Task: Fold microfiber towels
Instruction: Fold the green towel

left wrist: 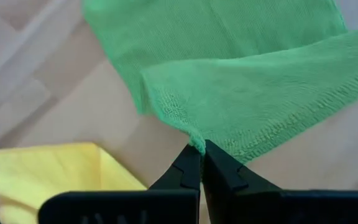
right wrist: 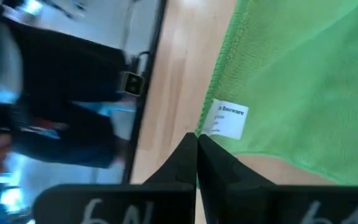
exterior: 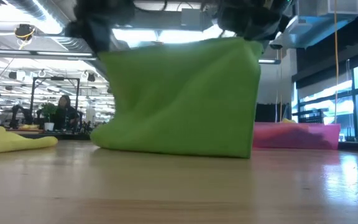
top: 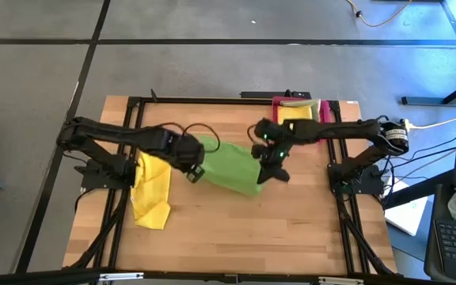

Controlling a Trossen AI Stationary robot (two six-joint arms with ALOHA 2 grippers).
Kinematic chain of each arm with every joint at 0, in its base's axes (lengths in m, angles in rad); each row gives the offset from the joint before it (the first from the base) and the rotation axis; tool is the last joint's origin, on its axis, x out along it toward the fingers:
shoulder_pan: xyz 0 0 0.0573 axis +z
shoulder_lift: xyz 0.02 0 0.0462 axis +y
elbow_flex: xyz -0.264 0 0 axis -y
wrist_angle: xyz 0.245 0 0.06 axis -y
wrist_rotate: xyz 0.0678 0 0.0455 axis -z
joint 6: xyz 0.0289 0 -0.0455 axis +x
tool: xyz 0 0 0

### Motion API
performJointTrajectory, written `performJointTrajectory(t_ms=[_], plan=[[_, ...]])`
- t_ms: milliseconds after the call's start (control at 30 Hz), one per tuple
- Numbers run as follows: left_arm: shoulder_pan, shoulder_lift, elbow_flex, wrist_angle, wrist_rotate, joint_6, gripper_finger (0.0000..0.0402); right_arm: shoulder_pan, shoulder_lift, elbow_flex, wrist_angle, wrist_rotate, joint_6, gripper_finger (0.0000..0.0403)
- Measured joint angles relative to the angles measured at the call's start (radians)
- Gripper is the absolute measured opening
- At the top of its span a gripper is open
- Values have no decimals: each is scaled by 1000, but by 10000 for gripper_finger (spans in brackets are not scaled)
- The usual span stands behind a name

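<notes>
Bright green towel (top: 232,168) at the middle of the worktop (top: 291,229), lifted by two corners so that it hangs as a sheet; in the low view its upper edge is raised and its lower edge rests on the wood. The left claw (left wrist: 200,151) is pressed together on one corner, pinching the hemmed edge. The right claw (right wrist: 196,142) is likewise pressed together on the opposite corner, just beside the white label (right wrist: 229,119). Holding two corners of one edge keeps the cloth taut and flat between the arms, which is probably the set-up for laying that edge over the resting half to make a fold. The fold looks begun but not laid down.

A yellow towel (top: 152,190) lies crumpled on the left side of the worktop, just beside the green one, apparently waiting its turn. At the far right edge stands a pink tray (top: 279,103) with yellow cloth (top: 301,110) in it; whether that cloth is folded cannot be told. A person (exterior: 63,107) sits in the room behind, well apart from the arms.
</notes>
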Motion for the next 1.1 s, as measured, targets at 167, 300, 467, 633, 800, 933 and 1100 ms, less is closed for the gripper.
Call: performJointTrajectory(t_ms=[167, 300, 467, 633, 800, 933, 1100], plan=[[-116, 1, 0, -29, -3, -47, 0, 128, 13, 0, 107, 249, 58, 6], [-211, 11, -4, -26, -3, -184, 0, 197, 30, 0, 157, 337, 157, 6], [-329, 14, -4, -15, 8, -408, 0, 281, 36, 0, 170, 325, 221, 6], [-405, 14, -4, -12, -5, -536, 0, 350, 36, 0, 195, 374, 202, 6], [-379, 14, -4, -26, -27, -545, 0, 364, 36, 0, 150, 519, 170, 6], [-312, 24, -4, -44, -108, -499, 0, 332, 36, -3, 82, 605, 88, 6], [-179, 23, -57, -24, -141, -393, 0, 252, 36, -34, 30, 647, 22, 6]])
